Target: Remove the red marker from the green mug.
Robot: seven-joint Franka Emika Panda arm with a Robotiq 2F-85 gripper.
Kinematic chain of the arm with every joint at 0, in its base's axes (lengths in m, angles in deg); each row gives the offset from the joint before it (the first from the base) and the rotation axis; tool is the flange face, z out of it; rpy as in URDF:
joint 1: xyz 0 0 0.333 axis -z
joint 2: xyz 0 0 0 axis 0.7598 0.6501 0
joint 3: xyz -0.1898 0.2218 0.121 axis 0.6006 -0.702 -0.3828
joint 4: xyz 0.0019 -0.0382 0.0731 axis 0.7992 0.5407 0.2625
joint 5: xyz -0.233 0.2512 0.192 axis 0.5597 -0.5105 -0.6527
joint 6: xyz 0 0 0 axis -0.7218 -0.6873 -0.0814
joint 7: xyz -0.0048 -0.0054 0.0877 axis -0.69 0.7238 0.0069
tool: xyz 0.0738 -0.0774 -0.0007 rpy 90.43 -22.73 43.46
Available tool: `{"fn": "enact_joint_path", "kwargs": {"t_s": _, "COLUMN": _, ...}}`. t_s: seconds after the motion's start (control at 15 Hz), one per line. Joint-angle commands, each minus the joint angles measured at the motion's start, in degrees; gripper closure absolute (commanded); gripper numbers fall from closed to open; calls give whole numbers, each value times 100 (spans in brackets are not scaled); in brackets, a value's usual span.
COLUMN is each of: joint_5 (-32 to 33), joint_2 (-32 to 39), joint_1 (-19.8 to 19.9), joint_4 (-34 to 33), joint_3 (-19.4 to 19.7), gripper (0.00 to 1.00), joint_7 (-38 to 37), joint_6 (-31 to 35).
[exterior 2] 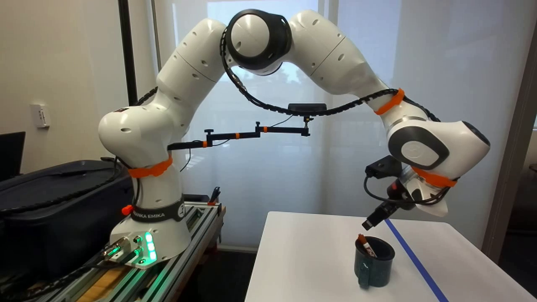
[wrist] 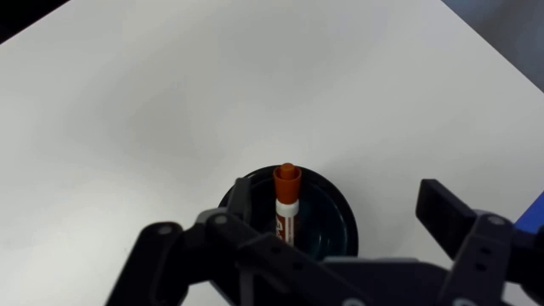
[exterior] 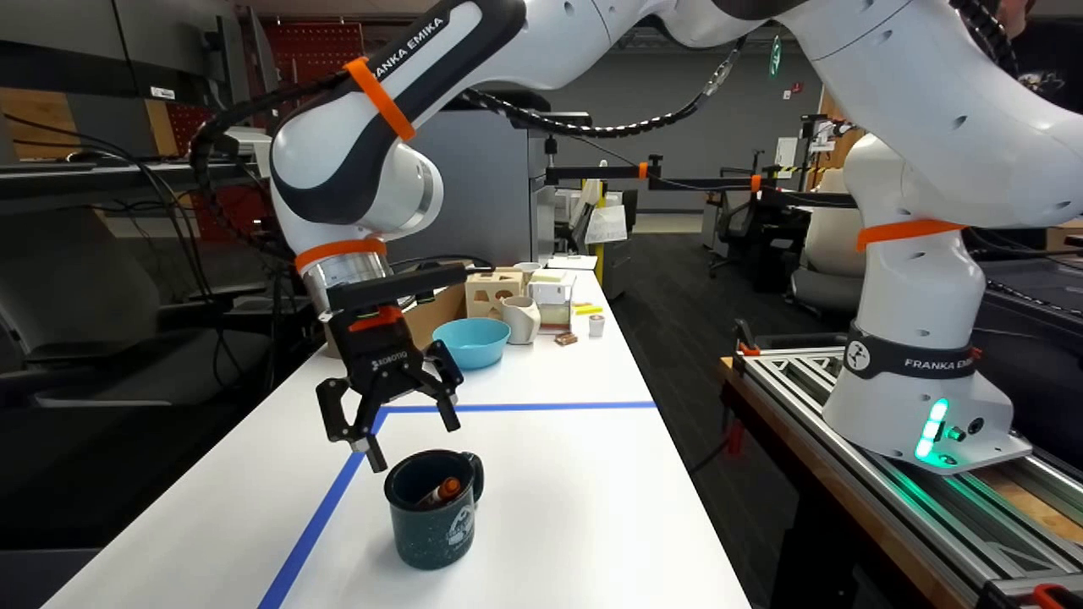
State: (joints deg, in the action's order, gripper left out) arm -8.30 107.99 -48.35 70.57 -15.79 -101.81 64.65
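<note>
- One dark teal-green, speckled cylindrical mug point(exterior: 433, 540) with one handle stands upright on one smooth white table point(exterior: 584, 507).
- One slim red marker point(wrist: 287, 202) with an orange-red cap leans inside that mug, cap end up at the rim.
- One black, two-fingered gripper point(exterior: 415, 440), on one white jointed robot arm point(exterior 2: 335, 63), is released: both fingers are spread wide above the mug, apart from the marker.
- Two straight strips of blue tape point(exterior: 525, 408) lie on the table.
- One round light-blue bowl point(exterior: 472, 345) rests well apart from the mug.
</note>
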Motion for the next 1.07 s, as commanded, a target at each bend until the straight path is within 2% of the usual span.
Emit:
{"fn": "enact_joint_path", "kwargs": {"t_s": 0.0, "joint_5": -124, "joint_2": 493, "joint_1": 119, "joint_4": -699, "joint_3": 8, "gripper": 0, "joint_7": 6, "joint_6": -583}}
{"fn": "enact_joint_path", "kwargs": {"t_s": 0.4, "joint_5": -95, "joint_2": 1118, "joint_1": 280, "joint_4": -1405, "joint_3": 73, "gripper": 0, "joint_7": 11, "joint_6": -946}}
{"fn": "enact_joint_path", "kwargs": {"t_s": 0.87, "joint_5": -145, "joint_2": 1587, "joint_1": 378, "joint_4": -1848, "joint_3": -18, "gripper": 0, "joint_7": 149, "joint_6": -827}}
{"fn": "enact_joint_path", "kwargs": {"t_s": 0.93, "joint_5": -156, "joint_2": 1619, "joint_1": 380, "joint_4": -1877, "joint_3": -34, "gripper": 23, "joint_7": 154, "joint_6": -819}}
{"fn": "enact_joint_path", "kwargs": {"t_s": 1.0, "joint_5": -165, "joint_2": 1631, "joint_1": 375, "joint_4": -1896, "joint_3": -49, "gripper": 25, "joint_7": 160, "joint_6": -808}}
